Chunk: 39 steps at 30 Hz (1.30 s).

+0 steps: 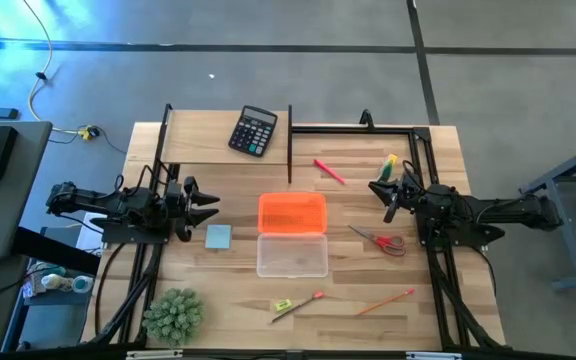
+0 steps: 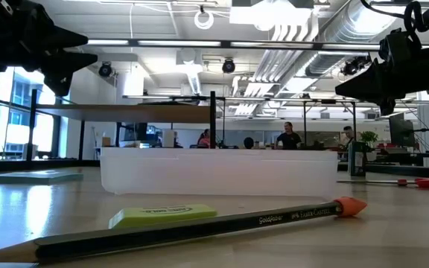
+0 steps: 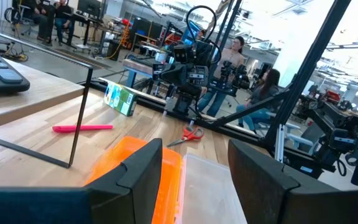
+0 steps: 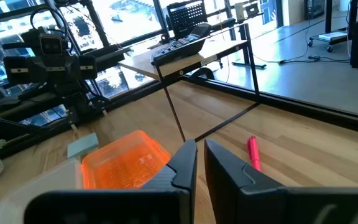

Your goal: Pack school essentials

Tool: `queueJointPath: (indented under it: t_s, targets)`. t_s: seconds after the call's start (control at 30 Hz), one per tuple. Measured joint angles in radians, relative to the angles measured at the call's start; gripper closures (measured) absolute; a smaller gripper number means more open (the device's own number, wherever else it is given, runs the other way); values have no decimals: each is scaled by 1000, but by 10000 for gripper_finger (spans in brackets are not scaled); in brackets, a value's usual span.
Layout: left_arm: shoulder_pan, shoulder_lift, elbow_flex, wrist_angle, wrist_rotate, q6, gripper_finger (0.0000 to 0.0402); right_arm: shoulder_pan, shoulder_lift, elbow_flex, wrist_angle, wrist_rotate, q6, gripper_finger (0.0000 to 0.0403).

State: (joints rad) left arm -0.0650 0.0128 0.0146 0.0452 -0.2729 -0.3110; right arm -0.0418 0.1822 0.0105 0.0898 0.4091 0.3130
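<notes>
An open case lies mid-table, its orange half (image 1: 291, 212) toward the far edge and its clear half (image 1: 291, 255) toward the near edge. Around it lie a pink pen (image 1: 329, 171), a yellow-and-green crayon box (image 1: 389, 166), red-handled scissors (image 1: 380, 241), a pale blue note pad (image 1: 218, 236), a green eraser (image 1: 282, 304) and two pencils (image 1: 298, 306) (image 1: 384, 301). My left gripper (image 1: 208, 205) hangs open at the table's left, pointing level toward the case. My right gripper (image 1: 380, 192) hangs shut at the right, above the table, empty.
A black calculator (image 1: 253, 131) sits on a raised wooden shelf (image 1: 198, 145) at the far left. A spiky green plant (image 1: 173, 315) stands at the near left corner. A black metal frame (image 1: 290, 140) runs along the far side. People sit in the room beyond.
</notes>
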Motion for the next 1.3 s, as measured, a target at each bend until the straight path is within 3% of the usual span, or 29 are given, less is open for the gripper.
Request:
queueJointPath:
  t_s: [0.83, 1.17, 1.3]
  targets:
    - [0, 0, 0, 6, -34, -13, 229, 0, 0, 0, 0, 0, 0, 379]
    - [0, 0, 0, 13, -143, -424, 229, 0, 0, 0, 0, 0, 0, 379]
    - [0, 0, 0, 13, -143, -498, 229, 0, 0, 0, 0, 0, 0, 379]
